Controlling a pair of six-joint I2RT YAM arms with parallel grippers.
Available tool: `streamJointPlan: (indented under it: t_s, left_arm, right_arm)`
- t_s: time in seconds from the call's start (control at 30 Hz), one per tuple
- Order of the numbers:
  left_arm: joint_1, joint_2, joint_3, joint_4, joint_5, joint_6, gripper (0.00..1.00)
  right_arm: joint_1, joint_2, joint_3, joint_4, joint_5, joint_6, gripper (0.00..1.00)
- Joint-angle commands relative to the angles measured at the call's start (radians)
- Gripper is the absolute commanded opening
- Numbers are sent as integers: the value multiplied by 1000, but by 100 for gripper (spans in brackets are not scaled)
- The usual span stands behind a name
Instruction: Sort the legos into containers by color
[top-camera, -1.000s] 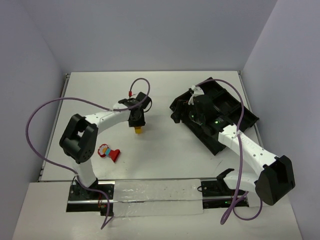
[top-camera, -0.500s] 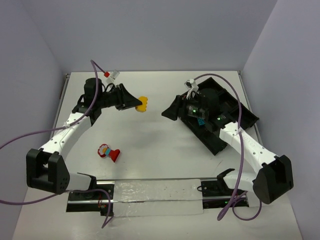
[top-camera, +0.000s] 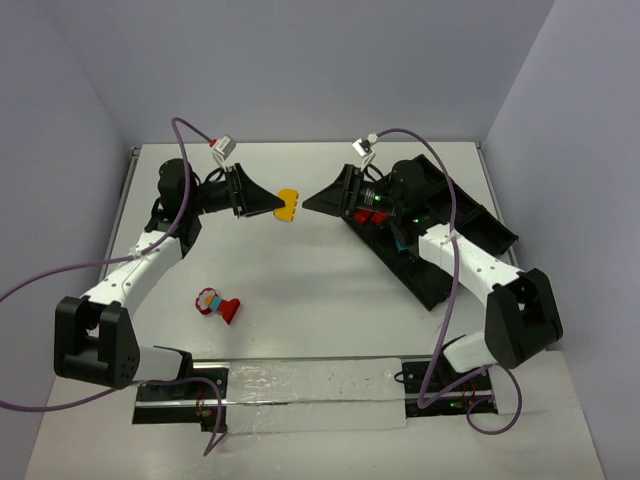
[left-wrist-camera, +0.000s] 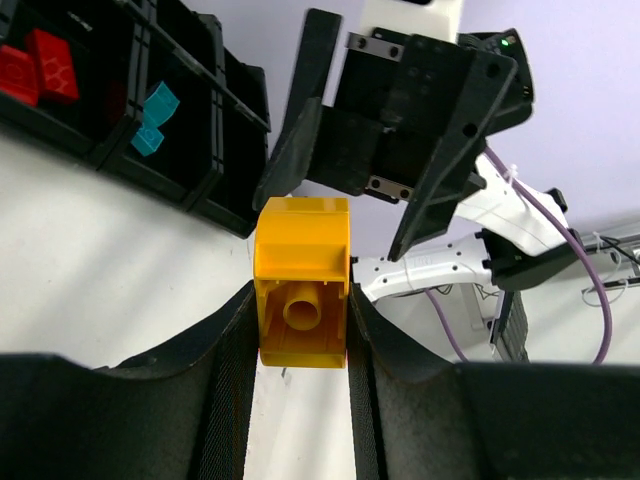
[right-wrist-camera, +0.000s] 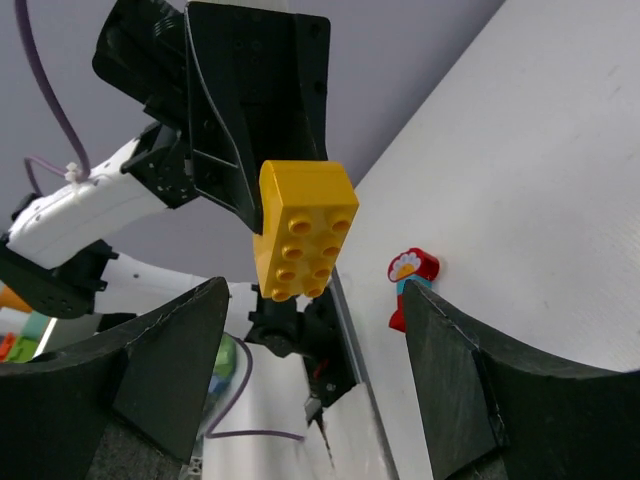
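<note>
Black tray (top-camera: 487, 228), right of frame, holds red and cyan legos. Risk: this looks like a mid-air handover at upper centre. If the left gripper (top-camera: 272, 205) releases before the right gripper (top-camera: 312, 201) closes, the brick falls. Left jaws pinch the yellow brick (top-camera: 287, 205) by its sides. Right jaws spread, empty, just beside it. Red-cyan clump (top-camera: 218, 304) lies lower left.

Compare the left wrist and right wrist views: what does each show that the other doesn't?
Left wrist only: the black tray with red bricks and cyan bricks in separate compartments, plus the hollow underside of the yellow brick. Right wrist only: its studded face, and a multicoloured clump on the table. Both: the yellow brick gripped in the left claw.
</note>
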Motion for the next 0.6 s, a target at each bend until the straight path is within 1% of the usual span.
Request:
streamJointPlan:
  t_s: [0.0,0.33,0.5,0.57]
  left_arm:
    - [6,-34,-5,122,53,-45,0]
    - [6,-32,-12,143,59,-66,0]
    - [5,-34,-10,143,64,-70,0]
    - [6,-34,-10,143,63,-70,0]
  right_arm:
    - [2,38,56,205,-59,115,78]
    - [39,112,119,235,-68,140,77]
    - [50,145,135,266,-77,164,72]
    - [55,154,136,280,-84,179,66]
